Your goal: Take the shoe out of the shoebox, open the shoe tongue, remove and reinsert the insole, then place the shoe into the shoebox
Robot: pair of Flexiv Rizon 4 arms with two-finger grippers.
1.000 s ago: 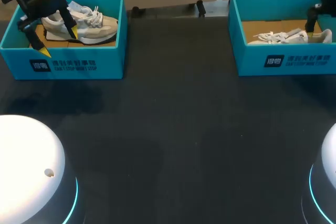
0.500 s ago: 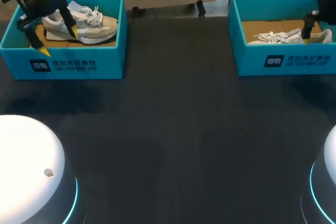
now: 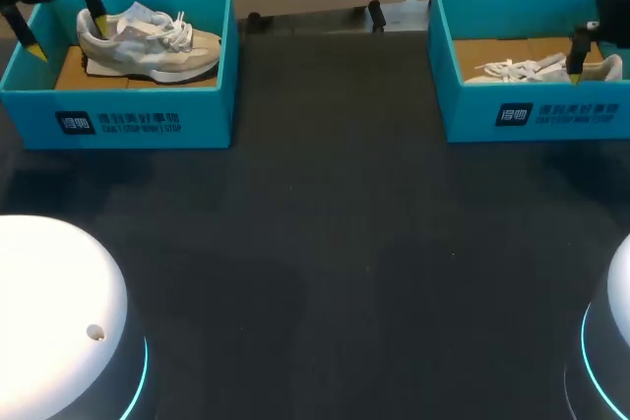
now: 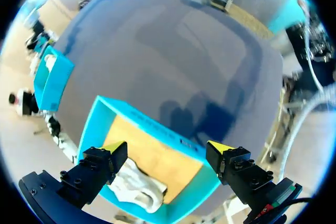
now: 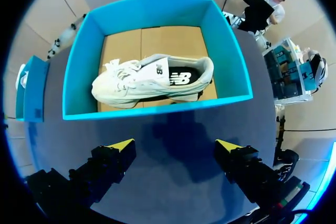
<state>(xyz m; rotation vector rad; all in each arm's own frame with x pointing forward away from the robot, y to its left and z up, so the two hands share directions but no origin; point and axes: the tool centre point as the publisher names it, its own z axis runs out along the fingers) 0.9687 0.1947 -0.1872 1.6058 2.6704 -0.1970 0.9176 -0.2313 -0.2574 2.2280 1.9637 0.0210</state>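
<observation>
Hovering left tool (image 4: 167,148), splayed, over shoebox (image 4: 149,125)

I find two open teal shoeboxes with brown cardboard floors on the counter. The left shoebox (image 3: 138,117) sits at the counter's far left corner, on my left side. In it the cream shoe (image 3: 148,44) stands upright on its sole, heel toward the counter's left edge, toe toward the middle, tongue raised and laces loose. The right shoebox (image 3: 536,113) sits at the far right corner. Its white shoe (image 5: 152,80) stands upright on its sole, the dark insole showing near the heel and its laces toward the counter's middle.
</observation>
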